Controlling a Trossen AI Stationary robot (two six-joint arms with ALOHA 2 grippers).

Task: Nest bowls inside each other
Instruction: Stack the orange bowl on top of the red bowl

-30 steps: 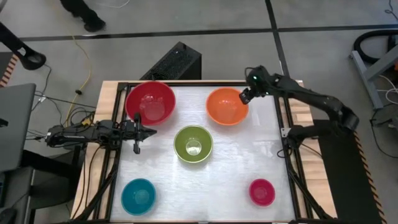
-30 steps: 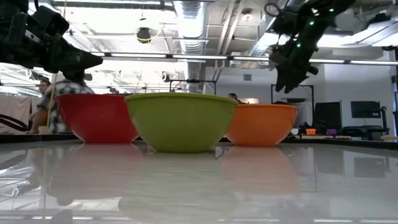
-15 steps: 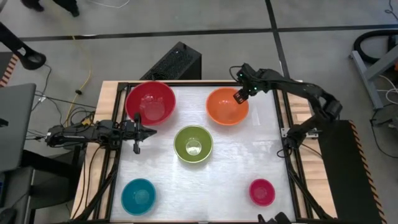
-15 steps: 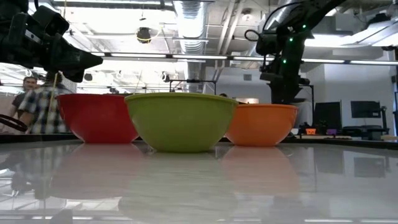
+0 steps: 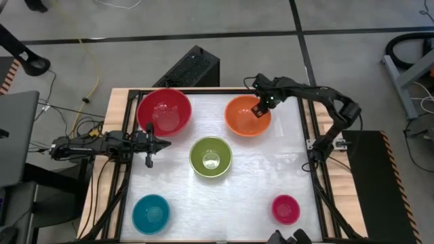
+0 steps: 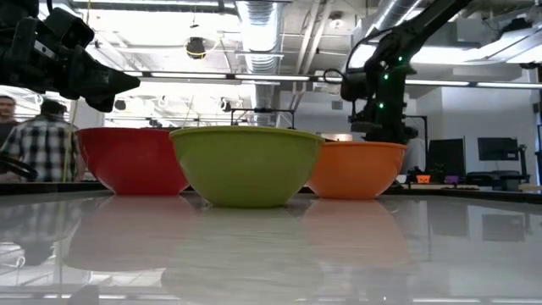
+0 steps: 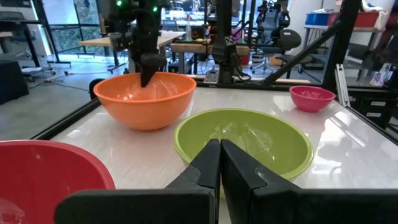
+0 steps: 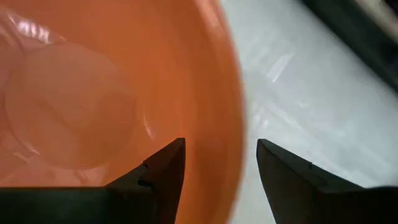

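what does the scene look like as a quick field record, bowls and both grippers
orange bowl: back right, empty
right gripper: open, straddling the orange bowl's rim
left gripper: shut, at left edge, beside the red bowl
red bowl: back left
lime green bowl: centre
teal bowl: front left
magenta pink bowl: front right
nested: none yet
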